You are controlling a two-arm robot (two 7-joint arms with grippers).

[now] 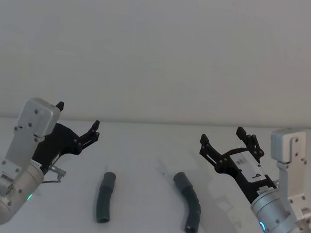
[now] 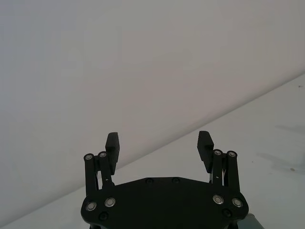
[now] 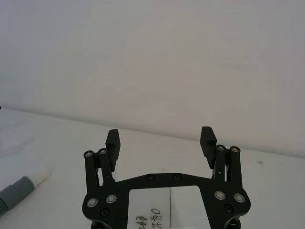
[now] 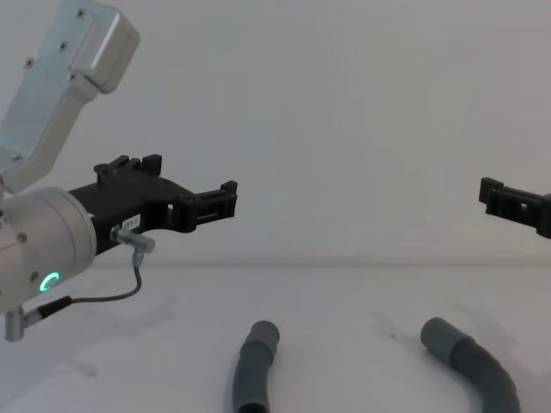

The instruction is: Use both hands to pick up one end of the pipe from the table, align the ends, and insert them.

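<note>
The pipe shows as two dark grey ribbed lengths lying on the white table (image 1: 142, 147). The left length (image 1: 105, 197) is nearly straight and the right length (image 1: 188, 203) bends; each has a smooth cuff at its far end. The chest view shows the same lengths, left (image 4: 256, 368) and right (image 4: 472, 363), running off the lower edge. A grey cuff with a white tip (image 3: 21, 187) appears in the right wrist view. My left gripper (image 1: 78, 116) (image 2: 159, 138) (image 4: 194, 185) hovers open and empty, left of the left length. My right gripper (image 1: 222, 135) (image 3: 160, 134) (image 4: 508, 200) hovers open and empty, right of the right length.
A thin grey cable (image 4: 112, 297) loops under the left wrist. A pale wall (image 1: 160, 53) stands behind the table's far edge. Bare white surface lies between the two pipe lengths and beyond them.
</note>
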